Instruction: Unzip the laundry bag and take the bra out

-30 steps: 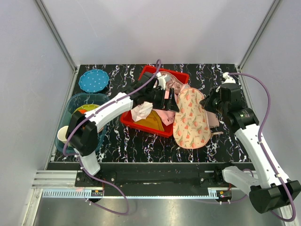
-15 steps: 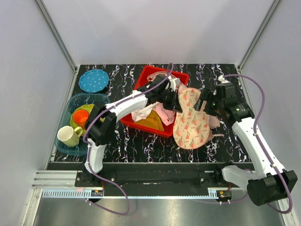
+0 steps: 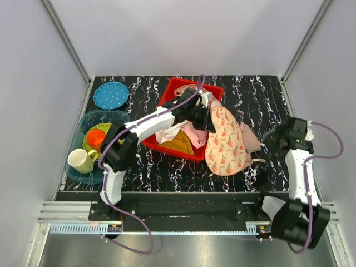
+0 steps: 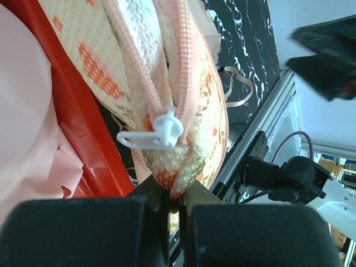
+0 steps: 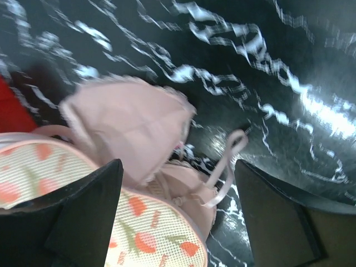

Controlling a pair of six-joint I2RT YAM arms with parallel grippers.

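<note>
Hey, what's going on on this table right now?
The left gripper is shut on the end of the laundry bag, by its white zip pull, holding it up beside the red bin. The bra pokes out at the bag's edge nearest the right arm, on the table. The right gripper sits apart, open and empty.

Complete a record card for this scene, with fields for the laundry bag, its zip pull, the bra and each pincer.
laundry bag: draped from the red bin onto the table
zip pull: white, at the gripped end of the bag
left pincer: shut on the bag's end, next to the zip pull
bra: on the table against the bag's right side, partly under it
right pincer: open, empty, to the right of the bra
</note>
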